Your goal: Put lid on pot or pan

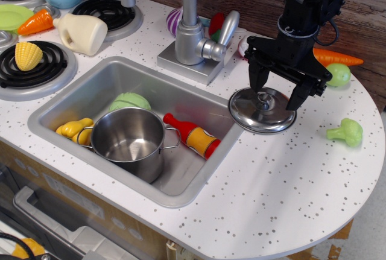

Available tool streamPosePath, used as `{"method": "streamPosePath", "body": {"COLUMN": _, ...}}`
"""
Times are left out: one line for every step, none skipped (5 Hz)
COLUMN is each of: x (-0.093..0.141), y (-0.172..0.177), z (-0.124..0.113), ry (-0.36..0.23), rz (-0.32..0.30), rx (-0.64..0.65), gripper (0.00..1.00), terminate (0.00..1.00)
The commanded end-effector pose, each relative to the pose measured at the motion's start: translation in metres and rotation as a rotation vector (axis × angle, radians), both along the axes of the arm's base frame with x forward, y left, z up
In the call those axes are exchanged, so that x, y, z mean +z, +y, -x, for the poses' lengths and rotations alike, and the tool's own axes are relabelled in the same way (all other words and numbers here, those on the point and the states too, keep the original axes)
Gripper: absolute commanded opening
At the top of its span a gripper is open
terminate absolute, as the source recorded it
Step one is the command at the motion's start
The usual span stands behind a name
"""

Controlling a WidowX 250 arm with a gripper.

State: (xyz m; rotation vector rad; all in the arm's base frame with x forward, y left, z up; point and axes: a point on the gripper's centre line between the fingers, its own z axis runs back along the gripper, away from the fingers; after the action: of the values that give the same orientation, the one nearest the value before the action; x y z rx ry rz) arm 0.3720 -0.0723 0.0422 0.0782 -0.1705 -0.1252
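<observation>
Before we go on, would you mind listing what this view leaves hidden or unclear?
- Far rim of the lid: hidden behind the gripper.
- Green item in the sink: partly covered by the pot.
- Round striped thing: mostly behind the faucet.
- Arm's upper part: cut off by the top edge.

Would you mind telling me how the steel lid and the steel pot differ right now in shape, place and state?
The lid is a flat, slightly domed disc with a centre knob; the pot is a deep open cylinder with wire side handles. The lid lies on the speckled counter right of the sink; the pot stands upright inside the sink. The open gripper straddles the lid's knob; it is not near the pot. Both are shiny steel and similar in width.
</observation>
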Motion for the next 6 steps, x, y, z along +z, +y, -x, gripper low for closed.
{"method": "streamPosePath", "body": {"x": 0.007, "y": 0.009, "z": -0.023, "ry": -0.073, "rz": 0.017, "rx": -0.024, "gripper": 1.00, "terminate": 0.00}}
{"method": "streamPosePath", "body": {"x": 0.003, "y": 0.011, "z": -0.021, "ry": -0.068, "rz": 0.023, "rx": -0.021, "gripper": 1.00, "terminate": 0.00}}
{"method": "streamPosePath", "body": {"x": -0.001, "y": 0.018, "z": -0.019, "ry": -0.059, "rz": 0.044, "rx": -0.033, "gripper": 1.00, "terminate": 0.00}}
{"method": "streamPosePath", "body": {"x": -0.010, "y": 0.021, "z": -0.019, "ry": -0.064, "rz": 0.051, "rx": -0.033, "gripper": 1.00, "terminate": 0.00}}
{"method": "streamPosePath", "body": {"x": -0.015, "y": 0.021, "z": -0.020, "ry": -0.068, "rz": 0.057, "rx": -0.032, "gripper": 1.00, "terminate": 0.00}}
{"method": "streamPosePath", "body": {"x": -0.020, "y": 0.019, "z": -0.021, "ry": -0.063, "rz": 0.066, "rx": -0.026, "gripper": 1.00, "terminate": 0.00}}
